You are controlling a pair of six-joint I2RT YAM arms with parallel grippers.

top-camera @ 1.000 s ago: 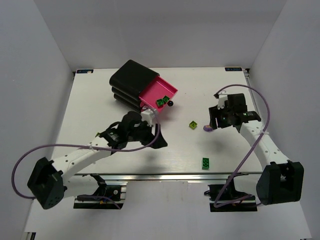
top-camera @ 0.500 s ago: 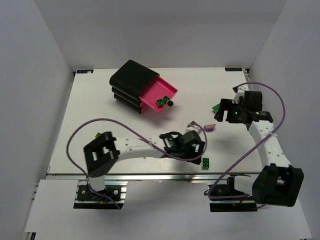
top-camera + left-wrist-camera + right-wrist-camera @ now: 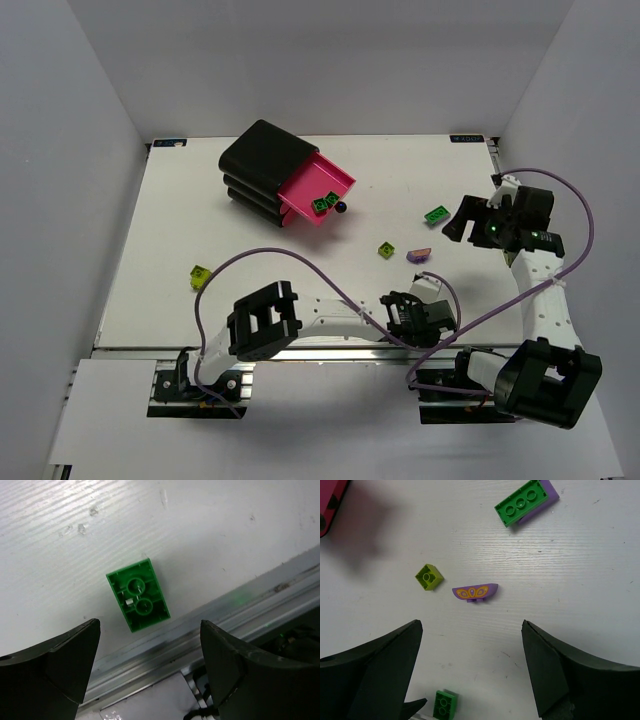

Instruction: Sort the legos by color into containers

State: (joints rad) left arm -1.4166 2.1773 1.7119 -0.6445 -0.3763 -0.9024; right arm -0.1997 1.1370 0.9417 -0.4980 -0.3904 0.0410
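Note:
The black drawer casing [image 3: 262, 160] stands at the back with one pink drawer [image 3: 340, 178] pulled out, green legos [image 3: 323, 203] inside. My left gripper [image 3: 420, 318] is open at the front edge, over a dark green lego that it hides from above. In the left wrist view that lego [image 3: 137, 601] lies underside up between my open fingertips [image 3: 150, 625]. My right gripper [image 3: 458, 220] is open and empty, right of a green lego [image 3: 435, 213]. The right wrist view shows the gripper [image 3: 471, 625] above a purple curved piece [image 3: 475, 592], a yellow-green lego [image 3: 429, 576] and a green lego [image 3: 526, 502] lying on a purple one.
Another yellow-green lego [image 3: 200, 273] lies at the left. A yellow-green lego [image 3: 386, 250] and the purple piece [image 3: 421, 254] lie mid-table. The metal rail of the table's front edge [image 3: 240, 600] runs just in front of the green lego. White walls enclose the table.
My left arm has swung right along the front edge to sit over the green lego. My right gripper has moved right, away from the purple piece, uncovering a green lego.

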